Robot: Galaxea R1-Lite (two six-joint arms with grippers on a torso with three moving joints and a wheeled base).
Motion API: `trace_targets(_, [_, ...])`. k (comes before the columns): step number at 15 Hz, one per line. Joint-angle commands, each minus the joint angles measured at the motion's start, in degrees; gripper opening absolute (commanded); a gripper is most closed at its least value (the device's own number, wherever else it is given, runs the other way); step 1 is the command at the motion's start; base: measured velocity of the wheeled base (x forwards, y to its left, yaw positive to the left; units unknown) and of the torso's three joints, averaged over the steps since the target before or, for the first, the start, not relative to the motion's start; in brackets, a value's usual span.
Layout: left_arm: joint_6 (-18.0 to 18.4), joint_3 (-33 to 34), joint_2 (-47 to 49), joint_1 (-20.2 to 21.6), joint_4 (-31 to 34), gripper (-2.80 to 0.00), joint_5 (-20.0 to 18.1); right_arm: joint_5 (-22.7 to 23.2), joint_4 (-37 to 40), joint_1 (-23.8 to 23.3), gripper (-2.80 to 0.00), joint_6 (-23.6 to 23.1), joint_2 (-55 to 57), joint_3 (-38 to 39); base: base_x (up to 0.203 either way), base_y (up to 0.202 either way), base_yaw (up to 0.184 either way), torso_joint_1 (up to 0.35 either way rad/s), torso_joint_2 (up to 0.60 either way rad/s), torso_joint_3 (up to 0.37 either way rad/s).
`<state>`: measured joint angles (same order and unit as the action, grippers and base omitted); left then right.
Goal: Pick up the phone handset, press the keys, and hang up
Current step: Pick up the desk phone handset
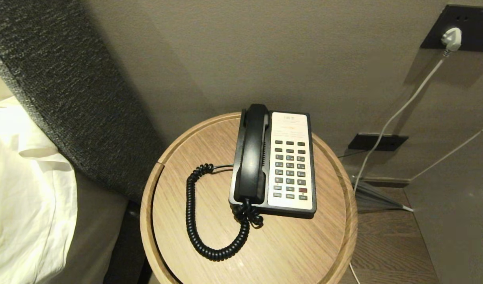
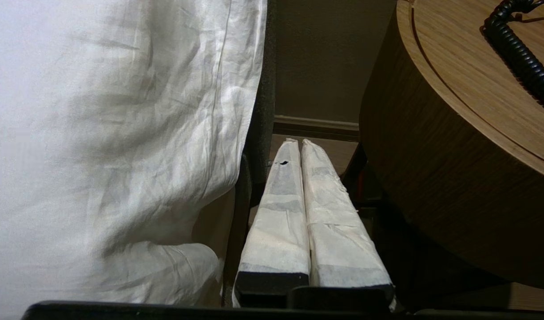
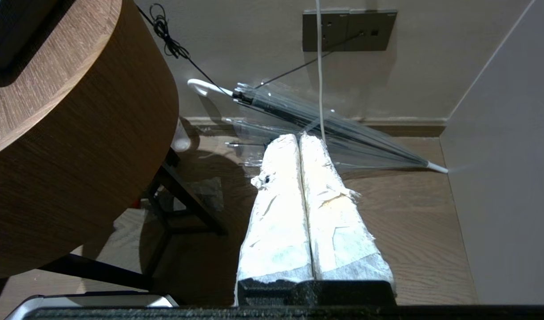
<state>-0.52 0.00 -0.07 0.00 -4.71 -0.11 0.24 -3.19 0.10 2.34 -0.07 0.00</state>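
Both of your grippers are clenched with nothing in them: the left gripper (image 2: 301,143) hangs low between bed sheet (image 2: 121,133) and round table (image 1: 280,244), the right gripper (image 3: 298,138) above the floor by an umbrella (image 3: 307,120). The handset (image 1: 252,154) lies in its cradle on the phone (image 1: 310,165), left of the keys (image 1: 290,167).

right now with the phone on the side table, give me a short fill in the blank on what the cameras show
1. The phone handset lies on the ____ side of the phone base, as the robot sees it.
2. One of the keys is coloured ____.
3. The fingers of the left gripper are ____.
4. Near the right gripper, a clear ____ lies on the floor.

Missing words: left; red; shut; umbrella
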Motion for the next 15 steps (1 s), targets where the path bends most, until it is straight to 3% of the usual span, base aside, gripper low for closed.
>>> trace_targets(1, [0.0,2.0,0.1,0.0,0.0,-2.8,0.0,0.0,-0.1,0.0,-2.8,0.0,0.1,1.2,0.0,0.0,0.0,0.0,0.0,0.0])
trace_targets(6, [0.8,1.9,0.0,0.0,0.2,-2.8,0.1,0.0,0.0,0.1,-2.8,0.0,0.1,1.2,0.0,0.0,0.0,0.0,0.0,0.0])
trace_targets(8, [0.9,-1.6,0.2,0.0,0.5,-2.8,-0.6,0.0,-0.1,0.0,-2.8,0.0,0.1,1.2,0.0,0.0,0.0,0.0,0.0,0.0])
trace_targets(11, [0.5,-20.4,10.0,0.0,6.8,-2.8,-7.6,0.0,-0.1,0.1,-2.8,0.0,0.1,1.2,0.0,0.0,0.0,0.0,0.0,0.0])
trace_targets(15, [-0.7,-47.9,39.8,-0.5,18.1,-2.8,-17.6,0.0,-0.1,0.1,-2.8,0.0,0.1,1.2,0.0,0.0,0.0,0.0,0.0,0.0])
